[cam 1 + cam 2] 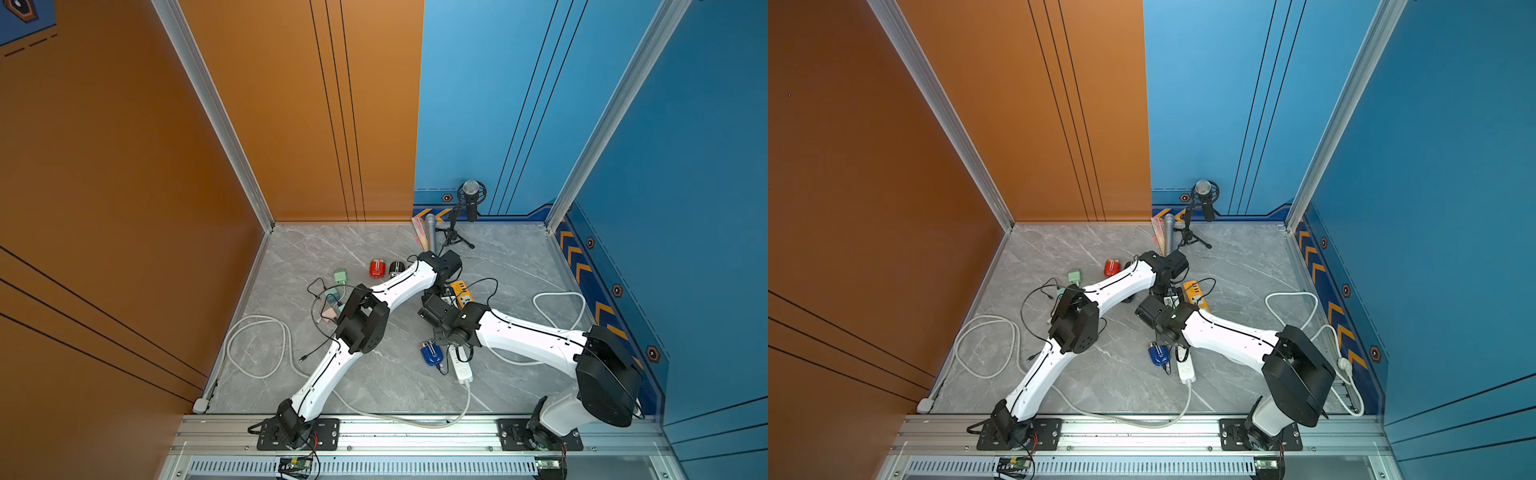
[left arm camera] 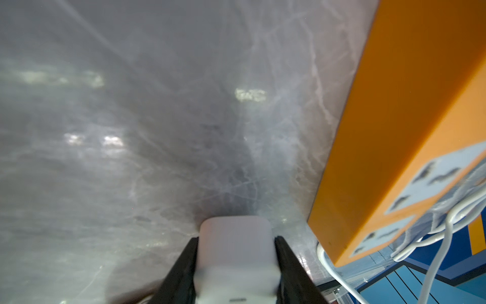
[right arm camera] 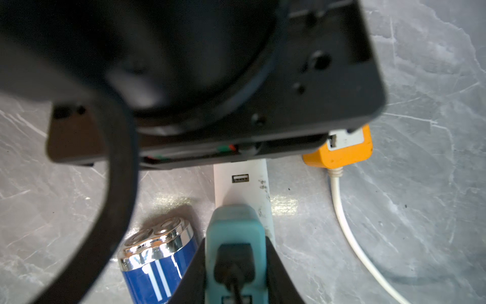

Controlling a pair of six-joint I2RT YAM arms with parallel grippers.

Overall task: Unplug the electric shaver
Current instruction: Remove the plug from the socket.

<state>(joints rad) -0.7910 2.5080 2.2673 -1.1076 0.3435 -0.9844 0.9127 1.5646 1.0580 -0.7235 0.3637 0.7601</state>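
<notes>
The blue electric shaver (image 1: 430,353) (image 3: 157,263), with a chrome head, lies on the grey marbled floor beside a white power strip (image 1: 462,365) (image 3: 240,184). A teal plug (image 3: 234,231) with a black cord in it is held up above that strip. My right gripper (image 3: 235,240) is shut on the teal plug, one black finger on each side. My left gripper (image 2: 236,239) is shut on a white rounded block (image 2: 235,252), apparently the strip's far end. In both top views the two wrists meet over the strip and hide the jaws.
An orange power strip (image 1: 463,291) (image 2: 394,131) lies right beside my left gripper. A red shaver (image 1: 377,268), a black one (image 1: 395,269) and a green adapter (image 1: 340,275) sit further left. White cable loops (image 1: 257,345) and a microphone stand (image 1: 457,232) are around.
</notes>
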